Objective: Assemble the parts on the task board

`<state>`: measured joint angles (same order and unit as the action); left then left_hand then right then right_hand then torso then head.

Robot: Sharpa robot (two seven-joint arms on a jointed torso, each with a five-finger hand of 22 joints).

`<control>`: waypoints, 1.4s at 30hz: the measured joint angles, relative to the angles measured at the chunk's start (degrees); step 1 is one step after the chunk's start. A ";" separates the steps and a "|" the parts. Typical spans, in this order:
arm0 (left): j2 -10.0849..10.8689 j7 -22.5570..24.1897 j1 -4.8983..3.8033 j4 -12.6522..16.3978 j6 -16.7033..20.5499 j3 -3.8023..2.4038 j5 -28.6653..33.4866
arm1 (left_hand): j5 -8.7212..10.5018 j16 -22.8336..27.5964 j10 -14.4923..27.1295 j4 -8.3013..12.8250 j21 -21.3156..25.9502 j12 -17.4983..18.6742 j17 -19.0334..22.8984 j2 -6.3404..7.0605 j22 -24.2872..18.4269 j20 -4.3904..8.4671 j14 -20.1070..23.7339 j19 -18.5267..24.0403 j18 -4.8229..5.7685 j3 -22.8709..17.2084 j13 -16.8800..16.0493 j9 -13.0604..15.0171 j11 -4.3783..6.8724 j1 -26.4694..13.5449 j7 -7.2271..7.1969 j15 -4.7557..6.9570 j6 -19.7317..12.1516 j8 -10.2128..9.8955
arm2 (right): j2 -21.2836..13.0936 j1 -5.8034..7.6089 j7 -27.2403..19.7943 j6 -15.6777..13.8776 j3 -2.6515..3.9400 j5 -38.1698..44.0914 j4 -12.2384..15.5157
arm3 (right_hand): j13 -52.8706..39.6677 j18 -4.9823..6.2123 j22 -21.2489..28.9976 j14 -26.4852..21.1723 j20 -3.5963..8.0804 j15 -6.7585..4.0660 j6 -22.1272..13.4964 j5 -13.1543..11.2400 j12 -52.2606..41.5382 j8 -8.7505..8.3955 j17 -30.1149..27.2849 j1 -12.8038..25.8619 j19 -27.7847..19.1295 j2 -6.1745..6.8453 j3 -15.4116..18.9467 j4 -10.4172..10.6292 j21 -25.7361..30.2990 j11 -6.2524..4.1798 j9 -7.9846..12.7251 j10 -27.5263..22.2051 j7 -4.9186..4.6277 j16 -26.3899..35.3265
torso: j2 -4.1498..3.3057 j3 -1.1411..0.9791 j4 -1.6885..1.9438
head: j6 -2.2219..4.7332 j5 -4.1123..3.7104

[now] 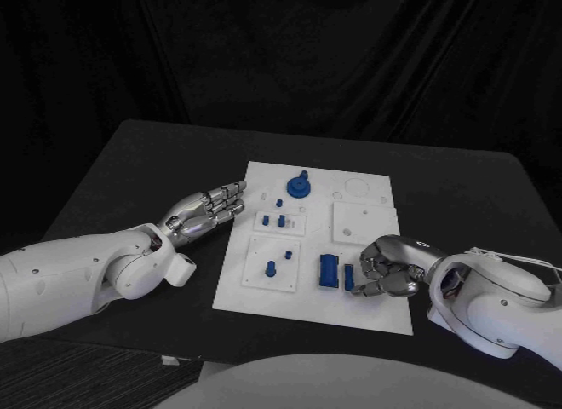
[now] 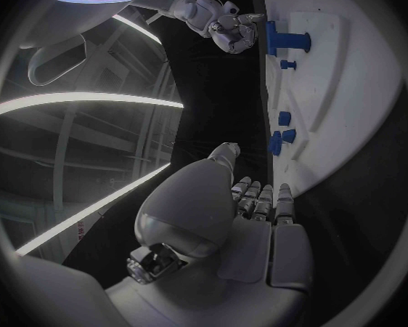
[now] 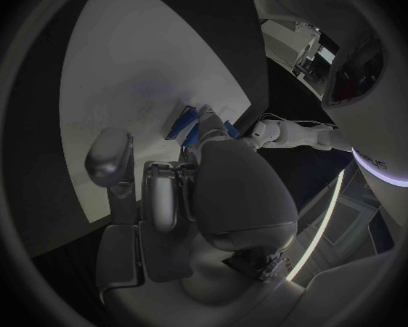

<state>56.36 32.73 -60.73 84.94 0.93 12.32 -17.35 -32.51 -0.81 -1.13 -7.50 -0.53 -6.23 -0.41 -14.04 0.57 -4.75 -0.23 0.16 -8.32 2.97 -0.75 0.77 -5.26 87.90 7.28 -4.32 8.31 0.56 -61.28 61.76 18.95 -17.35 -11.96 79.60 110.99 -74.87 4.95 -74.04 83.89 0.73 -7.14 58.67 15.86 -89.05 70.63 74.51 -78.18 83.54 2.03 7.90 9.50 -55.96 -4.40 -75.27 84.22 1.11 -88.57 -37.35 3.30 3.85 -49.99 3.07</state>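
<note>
While fingers curl, right hand (image 1: pixel 392 268) touches a blue part (image 1: pixel 351 277).

Glossy white rounded arm shells carry small dark screws; each robot hand (image 1: pixel 208 210) (image 1: pixel 394 266) is silver, segmented metal.

Setting: dark studio enclosure.
Matte black rectangular table (image 1: pixel 478 196); black pleated cloth backdrop (image 1: pixel 355 60) behind it; long curved white light strips (image 2: pixel 86 102) overhead among pale ceiling framing.
</note>
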 measured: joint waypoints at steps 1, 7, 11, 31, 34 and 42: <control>0.00 0.00 0.00 0.00 -0.01 0.00 0.00 | 0.00 0.00 0.00 0.00 0.00 0.00 0.00 0.00 0.00 0.00 0.00 0.00 0.00 0.00 0.00 0.00 0.00 0.00 0.00 0.00 0.00 0.00 | 0.11 -0.02 0.04 0.06 0.00 0.12 -0.05 | 0.00 0.00 0.00 0.00 0.00 0.00 0.00 0.00 0.00 0.00 0.00 0.00 0.00 0.00 0.00 0.00 0.00 0.00 -0.01 0.00 0.00 0.00 | 0.00 0.00 0.01 | 0.00 0.00; 0.09 -0.04 0.01 0.02 -0.06 0.00 0.00 | 0.00 0.00 0.00 0.00 0.00 0.00 0.00 0.00 0.00 0.00 0.00 0.00 0.00 0.00 0.00 0.00 0.00 0.00 0.00 0.00 0.00 0.00 | 0.56 -0.13 0.24 0.09 0.00 0.48 -0.28 | 0.00 0.00 0.00 0.00 0.00 0.00 0.10 -1.09 0.00 0.33 0.00 0.00 0.00 0.00 0.55 1.18 0.00 0.00 -0.01 0.00 0.11 0.00 | 0.01 0.00 0.02 | 0.00 -0.01; 0.09 -0.07 0.02 0.02 -0.11 0.00 0.00 | 0.00 0.00 0.00 0.00 0.00 -0.01 0.00 0.00 0.00 0.00 0.00 0.00 0.00 0.00 0.00 0.00 0.00 0.00 0.00 0.00 0.00 0.00 | 0.65 -0.15 0.35 0.02 0.00 0.62 -0.42 | 0.00 0.00 0.00 0.00 0.01 -0.01 0.11 -1.09 0.00 0.34 0.00 0.01 0.00 0.00 0.22 1.52 0.00 0.00 -0.01 0.00 0.11 0.00 | 0.01 0.00 0.05 | 0.00 -0.03; -0.02 -0.33 0.08 -0.05 -0.50 0.00 0.00 | -0.65 0.00 -0.21 0.00 0.00 -0.65 0.00 0.00 0.00 -0.02 0.00 0.00 0.00 0.00 -0.01 0.00 -0.21 0.00 0.01 0.00 0.02 0.01 | 1.76 -0.20 1.29 0.05 0.00 0.71 -1.84 | -0.01 0.00 0.00 0.49 0.31 -0.50 1.13 -5.32 0.00 1.16 0.00 -0.68 0.29 -0.70 0.39 2.92 0.00 -0.60 -1.34 -0.60 0.51 0.00 | 0.03 -0.01 0.04 | 0.00 -0.04; -0.05 -0.40 0.09 -0.07 -0.56 0.00 0.00 | -0.65 0.00 -0.21 0.00 0.00 -0.65 0.00 0.00 0.00 -0.02 0.00 0.00 0.00 0.00 -0.01 0.00 -0.21 0.00 0.01 -0.01 0.02 0.43 | 2.09 -0.21 1.45 0.18 0.01 0.54 -2.15 | -0.05 0.00 0.00 0.09 0.31 -0.89 1.13 -7.49 -0.26 1.16 0.00 -1.21 0.29 -1.23 0.40 2.91 0.00 -0.60 -1.80 -0.60 0.50 0.00 | 0.03 -0.01 0.03 | 0.00 -0.07; -0.09 -0.51 0.13 -0.07 -0.69 0.00 0.00 | -0.66 0.00 -0.21 0.00 0.00 -0.65 0.00 0.00 0.00 -0.02 0.00 0.00 0.00 0.00 -0.01 0.01 -0.21 0.00 0.29 -0.01 0.31 0.43 | 3.47 -0.43 1.59 0.96 0.03 -0.84 -3.45 | -0.57 0.00 0.00 0.09 0.31 -0.89 1.12 -12.21 -0.49 1.16 0.00 -1.59 0.29 -1.60 0.79 2.50 0.02 -0.60 -2.63 -0.60 0.50 0.00 | 0.03 -0.01 0.03 | 0.00 0.11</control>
<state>56.27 32.22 -60.60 84.87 0.24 12.32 -17.35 -33.17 -0.81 -1.34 -7.49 -0.53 -6.88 -0.41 -14.04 0.57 -4.77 -0.23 0.16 -8.32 2.97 -0.76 0.78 -5.47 87.90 7.57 -4.33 8.62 0.99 -57.81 61.33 20.54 -16.39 -11.93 78.75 107.54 -75.44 4.94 -74.04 83.99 1.04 -8.03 59.80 3.66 -89.53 71.79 74.51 -79.77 83.83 0.44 8.69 12.00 -55.94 -5.00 -77.90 83.62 1.61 -88.57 -37.32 3.29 3.88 -49.99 3.18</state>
